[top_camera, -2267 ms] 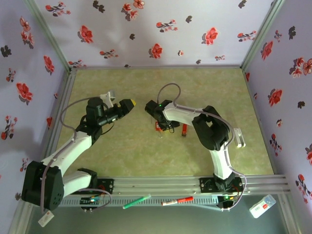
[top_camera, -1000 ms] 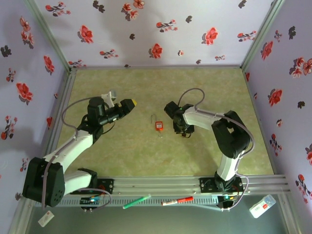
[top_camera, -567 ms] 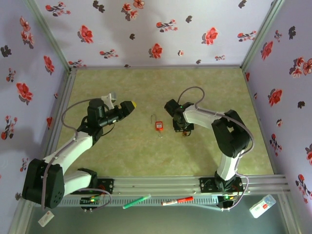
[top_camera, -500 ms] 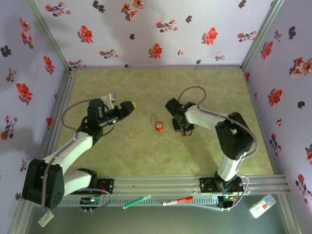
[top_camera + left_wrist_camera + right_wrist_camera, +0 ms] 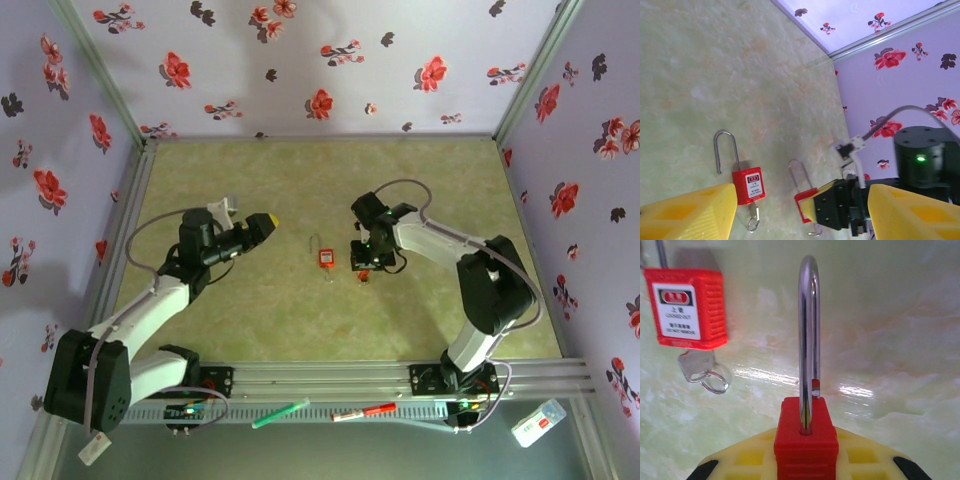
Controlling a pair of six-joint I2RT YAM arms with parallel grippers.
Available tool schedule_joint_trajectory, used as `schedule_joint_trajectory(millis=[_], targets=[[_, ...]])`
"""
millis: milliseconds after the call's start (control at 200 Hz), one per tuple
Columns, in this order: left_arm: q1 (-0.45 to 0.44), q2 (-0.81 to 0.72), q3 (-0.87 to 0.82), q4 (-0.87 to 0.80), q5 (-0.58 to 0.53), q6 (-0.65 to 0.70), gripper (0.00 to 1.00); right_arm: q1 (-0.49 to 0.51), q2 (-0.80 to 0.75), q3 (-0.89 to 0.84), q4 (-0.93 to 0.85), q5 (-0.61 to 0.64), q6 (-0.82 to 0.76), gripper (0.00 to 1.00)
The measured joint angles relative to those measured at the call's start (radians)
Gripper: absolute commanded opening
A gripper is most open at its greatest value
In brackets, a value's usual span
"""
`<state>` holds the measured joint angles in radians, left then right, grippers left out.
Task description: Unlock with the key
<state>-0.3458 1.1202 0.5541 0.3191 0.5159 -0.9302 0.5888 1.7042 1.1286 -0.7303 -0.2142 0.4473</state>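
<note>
green mottled table (image 5: 300, 180): right gripper (image 5: 364, 260) clamped on a red padlock (image 5: 805, 440), just beside the keyed padlock (image 5: 325, 257); left gripper (image 5: 263, 220) gapes on its far side. keyed padlock already open.

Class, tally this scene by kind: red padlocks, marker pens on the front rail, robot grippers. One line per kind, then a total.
Red padlocks: 2 (loose padlock, gripped padlock)
Marker pens: 2 (green marker, red-and-white marker)
Grippers: 2 (left gripper, right gripper)
Total: 6
</note>
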Motion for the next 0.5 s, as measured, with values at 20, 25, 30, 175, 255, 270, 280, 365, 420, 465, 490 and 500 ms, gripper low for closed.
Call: schedule_joint_trajectory(millis=[20,25,30,175,255,270,280,365,420,465,490,500], targets=[[0.000,-0.004,0.000,-0.001,0.000,0.002,0.70,-0.003,0.010,0.000,0.000,-0.009,-0.003,0.00],[0.000,-0.005,0.000,-0.001,0.000,0.003,0.70,-0.003,0.011,0.000,0.000,-0.011,-0.003,0.00],[0.000,-0.005,0.000,-0.002,0.000,0.003,0.70,-0.003,0.014,0.000,0.000,-0.015,-0.003,0.00],[0.000,-0.023,0.000,-0.009,0.000,0.017,0.70,-0.026,0.072,0.009,-0.023,-0.060,-0.026,0.00],[0.000,-0.029,0.000,-0.016,0.000,0.024,0.70,-0.046,0.092,0.017,-0.043,-0.067,-0.039,0.00],[0.000,-0.030,0.000,-0.018,0.000,0.025,0.70,-0.050,0.095,0.019,-0.048,-0.068,-0.042,0.00],[0.000,-0.031,0.000,-0.019,0.000,0.025,0.70,-0.053,0.098,0.021,-0.052,-0.068,-0.045,0.00],[0.000,-0.035,0.000,-0.028,0.000,0.029,0.70,-0.077,0.111,0.033,-0.078,-0.074,-0.056,0.00],[0.000,-0.037,0.000,-0.031,0.000,0.032,0.70,-0.091,0.114,0.038,-0.091,-0.071,-0.063,0.00],[0.000,-0.039,0.000,-0.035,0.000,0.034,0.70,-0.100,0.117,0.043,-0.104,-0.059,-0.069,0.00],[0.000,-0.040,0.000,-0.037,0.000,0.036,0.70,-0.102,0.117,0.046,-0.111,-0.051,-0.074,0.00],[0.000,-0.040,0.000,-0.038,0.000,0.037,0.70,-0.104,0.118,0.047,-0.113,-0.047,-0.074,0.00]])
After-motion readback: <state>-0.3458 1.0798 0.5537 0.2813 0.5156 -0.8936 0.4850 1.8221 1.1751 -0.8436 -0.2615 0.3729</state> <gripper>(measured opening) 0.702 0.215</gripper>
